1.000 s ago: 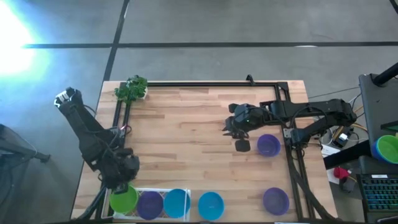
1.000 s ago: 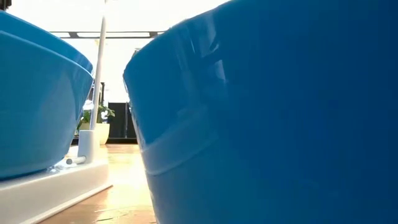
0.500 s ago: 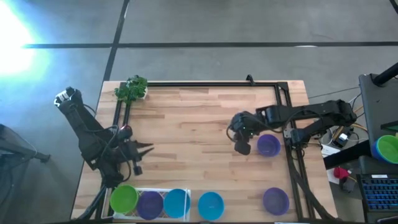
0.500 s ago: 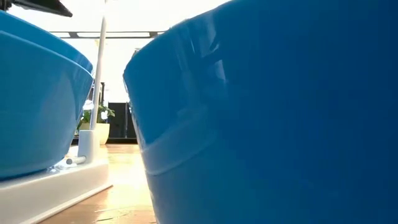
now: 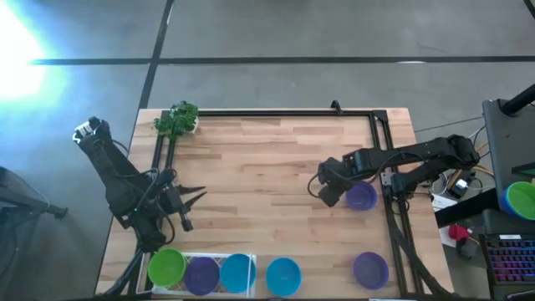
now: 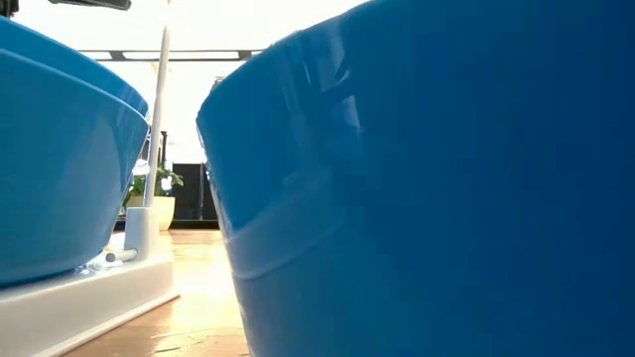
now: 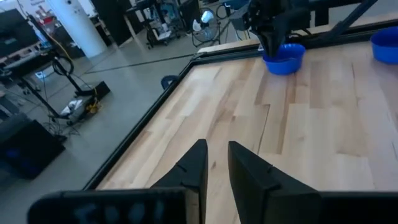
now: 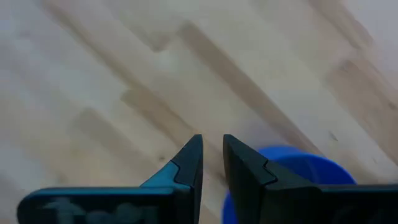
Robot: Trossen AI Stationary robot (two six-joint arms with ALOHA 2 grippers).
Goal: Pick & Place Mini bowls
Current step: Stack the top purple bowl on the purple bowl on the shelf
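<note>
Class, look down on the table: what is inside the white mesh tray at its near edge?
The white mesh tray holds three small round plastic bowls: green, purple, blue. They cover most of the tray's floor, so anything beneath them cannot be seen.

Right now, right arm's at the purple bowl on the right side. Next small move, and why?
Probably ease the right gripper a little farther onto the small round purple plastic bowl's near rim. The high view puts the gripper at that bowl's edge, but the right wrist view shows its fingers with a narrow gap, nothing between them, the rim just beside. The left gripper waits, empty, over the wooden table.
</note>
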